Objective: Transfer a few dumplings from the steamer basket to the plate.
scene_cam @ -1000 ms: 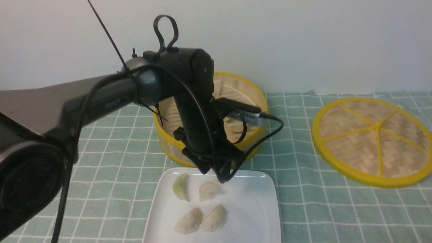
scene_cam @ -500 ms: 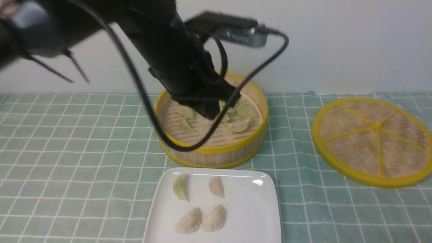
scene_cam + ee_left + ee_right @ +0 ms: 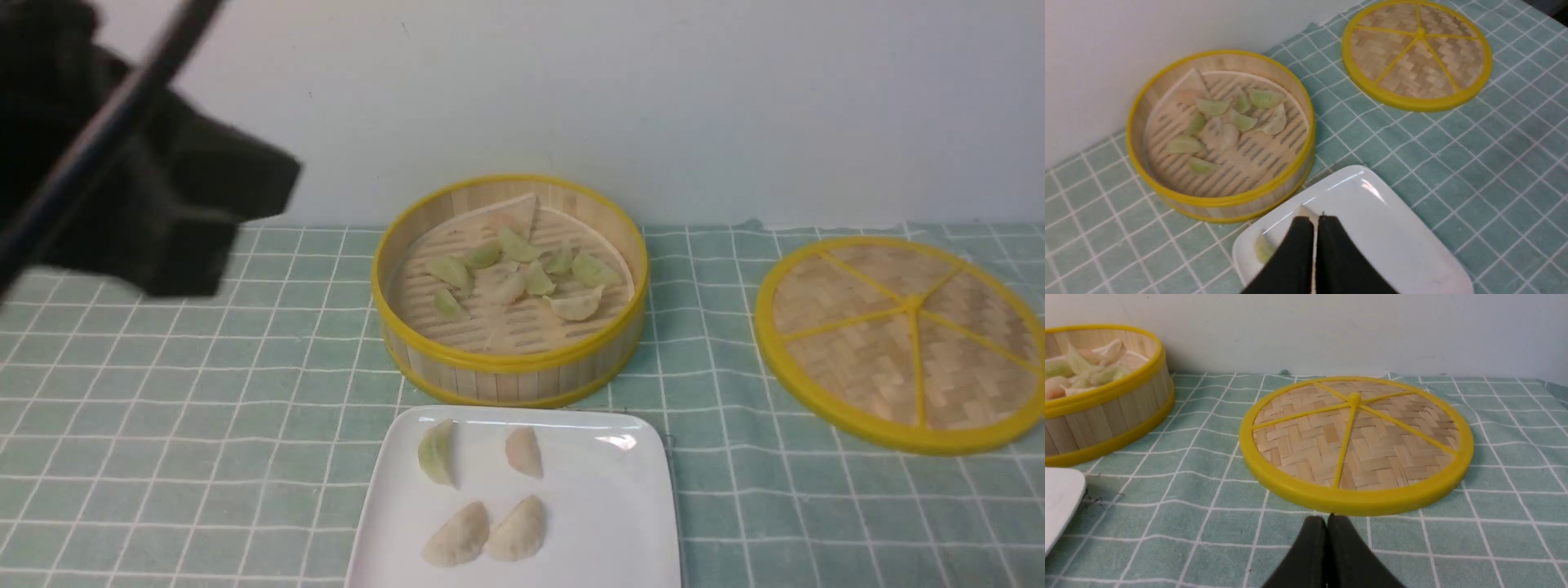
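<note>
The steamer basket (image 3: 506, 363) stands at the back middle with several pale green and cream dumplings (image 3: 522, 273) on its slatted floor. The white plate (image 3: 604, 506) lies just in front of it and holds several dumplings: a green one (image 3: 437, 453), a pinkish one (image 3: 522, 452) and two cream ones (image 3: 457, 535). My left arm (image 3: 163, 212) is a dark blur high at the upper left. In the left wrist view my left gripper (image 3: 1316, 218) is shut and empty, well above the plate (image 3: 1392, 228). My right gripper (image 3: 1327, 518) is shut and empty, held above the table short of the lid.
The flat woven yellow-rimmed lid (image 3: 902, 343) lies on the checked green cloth to the right of the basket; it also shows in the right wrist view (image 3: 1355, 441). A pale wall stands close behind the basket.
My left arm has lifted from the plate, passed over the basket and swung up to the far left. The pinkish dumpling stays on the plate.
</note>
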Available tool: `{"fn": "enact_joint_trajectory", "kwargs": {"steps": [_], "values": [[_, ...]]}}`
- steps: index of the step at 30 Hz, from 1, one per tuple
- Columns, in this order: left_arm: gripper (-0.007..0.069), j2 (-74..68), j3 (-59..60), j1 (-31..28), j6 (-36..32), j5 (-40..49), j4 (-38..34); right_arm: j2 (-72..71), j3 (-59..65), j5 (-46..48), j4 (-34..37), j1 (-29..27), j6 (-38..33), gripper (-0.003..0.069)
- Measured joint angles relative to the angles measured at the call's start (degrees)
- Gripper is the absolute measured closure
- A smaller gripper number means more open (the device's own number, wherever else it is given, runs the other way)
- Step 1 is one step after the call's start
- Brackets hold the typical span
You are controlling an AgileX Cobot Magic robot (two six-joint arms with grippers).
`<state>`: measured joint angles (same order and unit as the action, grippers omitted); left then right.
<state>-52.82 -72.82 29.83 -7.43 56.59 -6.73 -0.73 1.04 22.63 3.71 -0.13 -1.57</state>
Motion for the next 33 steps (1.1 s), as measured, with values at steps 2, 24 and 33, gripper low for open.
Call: {"fn": "enact_joint_trajectory", "kwargs": {"steps": [2, 24, 33], "values": [[0.0631, 5.54, 2.16, 0.00, 0.00, 0.11, 1.20, 0.00, 0.00, 0.00, 0.00, 0.00, 0.00, 0.0673], [0.0631, 50.64, 30.82, -0.19, 4.59, -27.51, 12.63, 0.00, 0.00, 0.00, 0.00, 0.00, 0.00, 0.0673], [0.0631, 53.48, 59.19, -18.94, 3.49, -38.19, 5.81, 0.00, 0.00, 0.00, 0.00, 0.00, 0.00, 0.0673]]}}
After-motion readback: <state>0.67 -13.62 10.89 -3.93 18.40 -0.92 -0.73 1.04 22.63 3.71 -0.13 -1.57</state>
